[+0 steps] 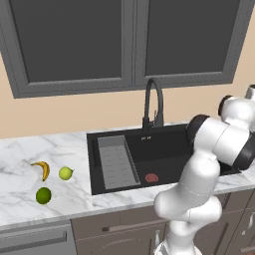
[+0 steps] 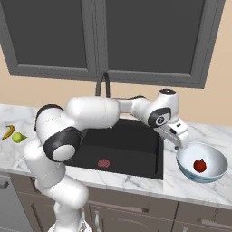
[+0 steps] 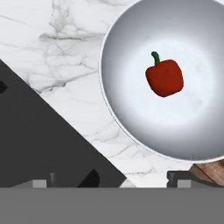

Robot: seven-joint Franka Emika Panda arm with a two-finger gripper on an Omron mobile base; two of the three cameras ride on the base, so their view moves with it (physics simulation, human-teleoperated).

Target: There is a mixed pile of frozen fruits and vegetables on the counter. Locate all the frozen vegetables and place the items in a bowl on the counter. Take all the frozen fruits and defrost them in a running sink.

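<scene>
Marble desk [image 1: 20, 164] up front, black sink [image 2: 127, 145] sunk in it. Bowl [image 2: 217, 170] right of the sink holds the red pepper [image 3: 164, 78], end effector [image 2: 181, 141] at its rim, fingers apart, empty. Left base view adds banana [image 1: 43, 169], green ball [image 1: 43, 195], yellow-green ball [image 1: 65, 173].

Even, soft rendered light, faint shadows, slight overall blur, no glare.
</scene>
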